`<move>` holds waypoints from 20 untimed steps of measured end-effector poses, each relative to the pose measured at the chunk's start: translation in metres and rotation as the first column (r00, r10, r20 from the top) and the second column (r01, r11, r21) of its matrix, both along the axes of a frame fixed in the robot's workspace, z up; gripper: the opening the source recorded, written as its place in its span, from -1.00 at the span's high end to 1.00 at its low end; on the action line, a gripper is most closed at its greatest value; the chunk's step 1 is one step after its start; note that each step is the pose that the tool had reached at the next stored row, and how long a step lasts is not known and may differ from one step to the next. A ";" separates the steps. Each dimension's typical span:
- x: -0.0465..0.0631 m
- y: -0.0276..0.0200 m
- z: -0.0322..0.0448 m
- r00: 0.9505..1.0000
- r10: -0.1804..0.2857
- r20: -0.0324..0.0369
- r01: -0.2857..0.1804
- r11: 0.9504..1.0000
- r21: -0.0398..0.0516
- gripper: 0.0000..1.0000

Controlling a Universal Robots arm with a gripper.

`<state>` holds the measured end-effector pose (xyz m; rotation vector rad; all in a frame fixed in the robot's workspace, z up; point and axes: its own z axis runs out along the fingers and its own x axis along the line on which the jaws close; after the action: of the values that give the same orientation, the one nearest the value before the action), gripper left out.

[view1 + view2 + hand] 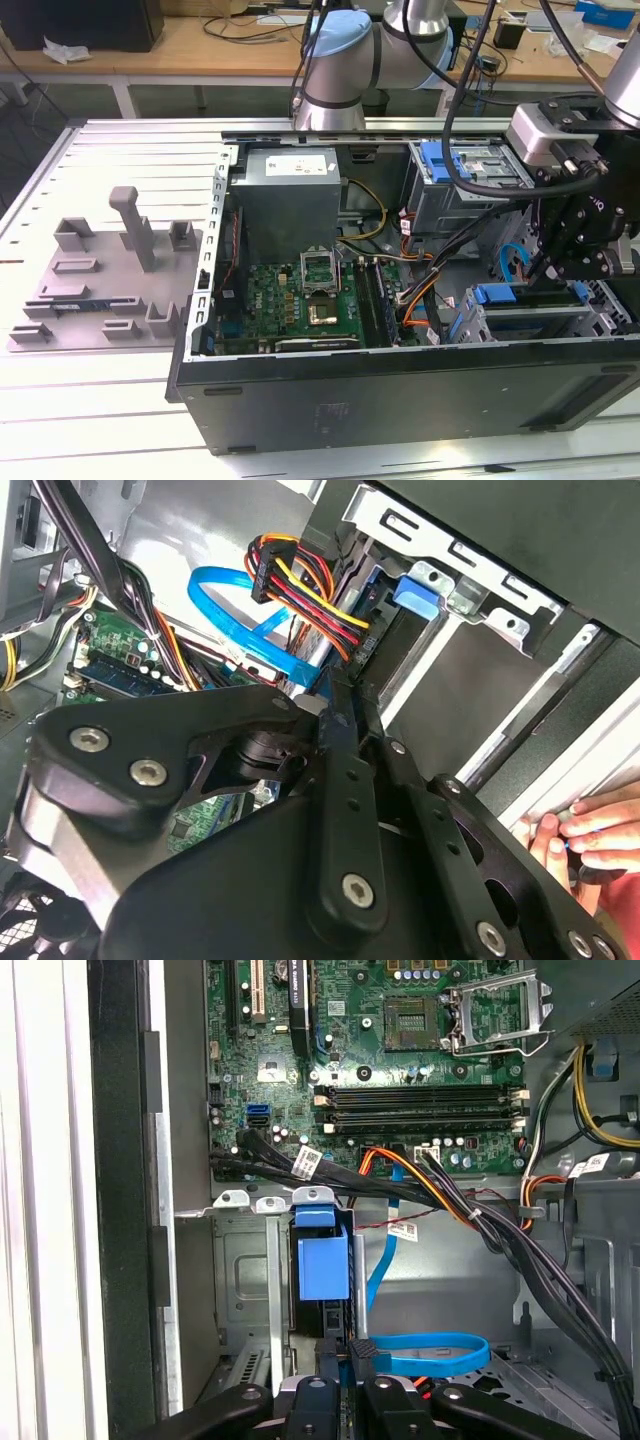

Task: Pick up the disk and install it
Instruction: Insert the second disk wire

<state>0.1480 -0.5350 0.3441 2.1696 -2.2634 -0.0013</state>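
Grey slatted counter (120,400) under an open computer case (400,390), motherboard (400,1060) exposed. Down at the drive cage (245,1280) on the exterior view's right, robot hand (350,1348) with fingers drawn narrow, almost together, tips just beside the disk (322,1260). Disk standing on edge in the cage slot, blue frame facing out, cables close by.

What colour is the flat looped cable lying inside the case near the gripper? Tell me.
Bright blue; the looped cable shows best in the first wrist view, just beyond the gripper.

Silver arm (420,25) w/ pale-blue joint caps, black cables; black screw-studded gripper (345,780)
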 end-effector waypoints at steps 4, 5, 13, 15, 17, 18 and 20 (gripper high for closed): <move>0.000 0.0003 0.0001 1.000 0.002 0.000 -0.002 1.000 0.000 0.68; 0.000 0.0003 0.0004 1.000 0.002 0.000 -0.002 1.000 0.000 0.68; 0.000 0.0003 0.0035 1.000 0.005 0.000 -0.005 1.000 0.000 0.68; 0.000 0.0004 0.0036 1.000 0.006 0.000 -0.006 1.000 0.000 0.68; 0.000 0.0009 0.0035 1.000 0.006 0.000 -0.006 1.000 0.000 0.68; 0.000 0.0012 0.0035 1.000 0.006 0.000 -0.006 1.000 0.000 0.68; 0.000 0.0018 0.0035 1.000 0.006 0.000 -0.006 1.000 0.000 0.68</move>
<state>0.1480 -0.5332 0.3476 2.1767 -2.2566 -0.0013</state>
